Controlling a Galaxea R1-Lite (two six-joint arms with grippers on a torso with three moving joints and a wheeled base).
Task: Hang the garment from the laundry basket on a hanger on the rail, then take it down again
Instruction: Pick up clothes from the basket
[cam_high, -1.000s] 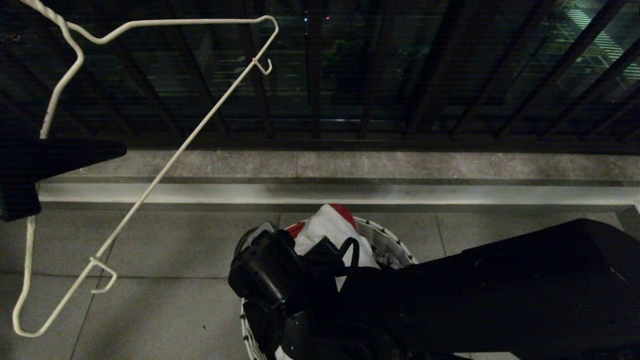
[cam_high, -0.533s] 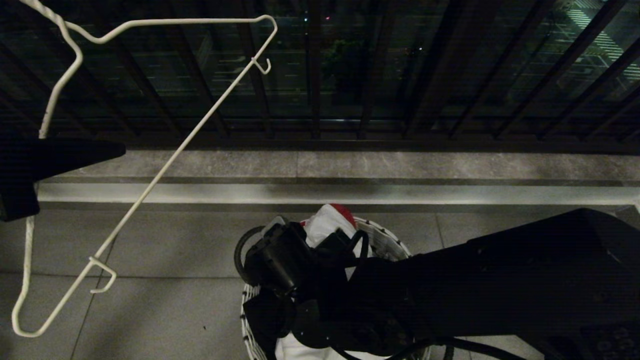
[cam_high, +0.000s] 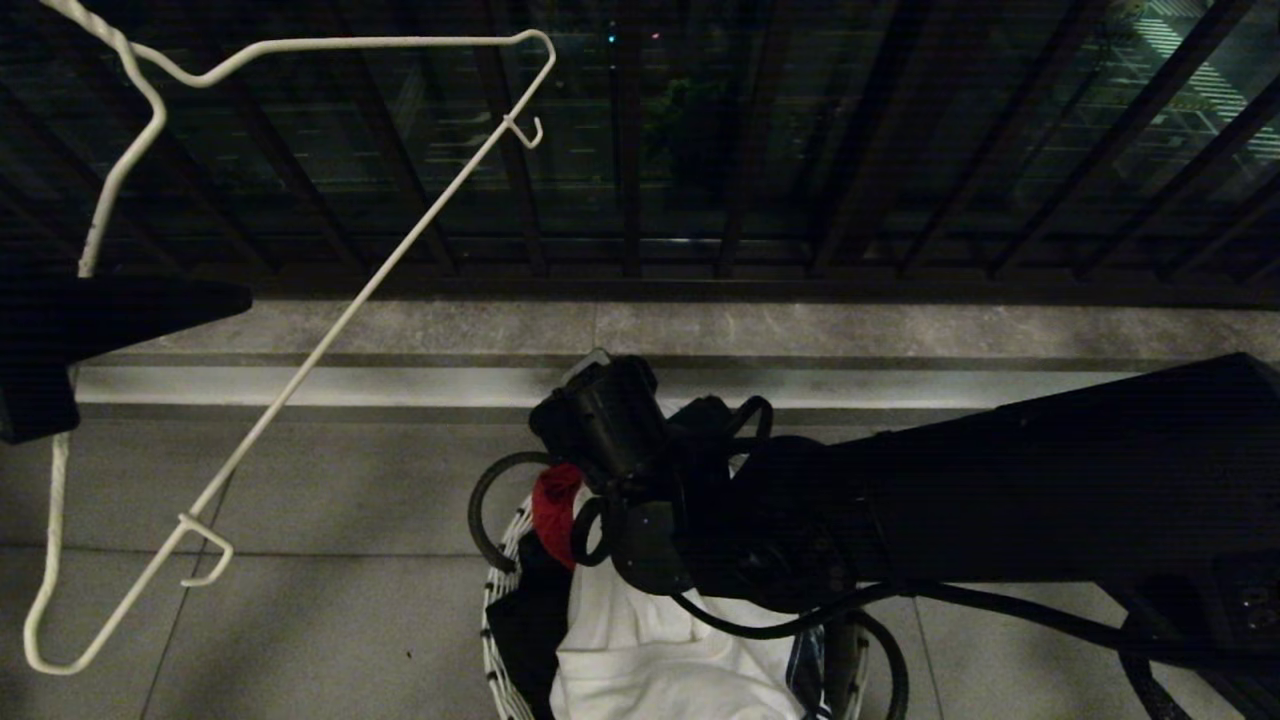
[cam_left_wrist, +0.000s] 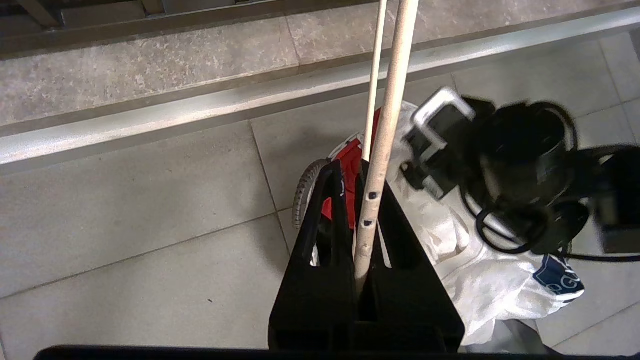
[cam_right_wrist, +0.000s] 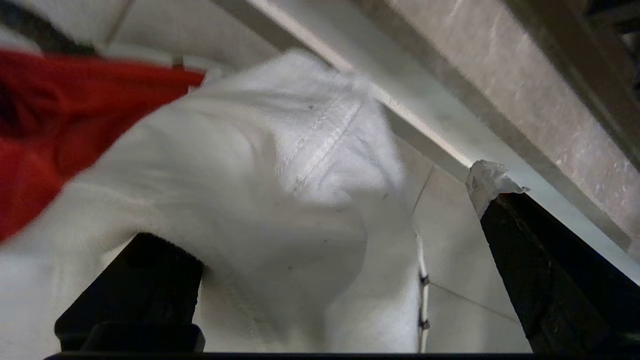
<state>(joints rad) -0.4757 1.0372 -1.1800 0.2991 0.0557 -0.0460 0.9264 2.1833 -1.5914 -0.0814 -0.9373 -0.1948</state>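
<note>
Grey floor tiles run up to a pale stone kerb, behind which stands a dark balcony railing against a night background.

Head view: the left gripper sits at the left edge, level with the kerb, and is clamped on the hanger. This thin white wire hanger hangs tilted, its twisted neck at the upper left corner and its long bar running diagonally down to the lower left. The right gripper sits above the far rim of the laundry basket, which stands on the tiles at bottom centre. The garment lies in the basket as a white heap, with the red cloth beside the dark loop handle at the basket's left rim.

Left wrist view: the two black fingers are pressed together on the hanger wire, which shows chipped paint at the grip. Beyond them, the right gripper hangs over the white garment; a dark blue graphic with white lettering shows on the cloth.

Right wrist view: the fingers are spread wide apart. The garment fills the space between them, a stitched seam facing the camera. Whether the fingers touch the fabric cannot be determined. The red cloth lies to one side.
</note>
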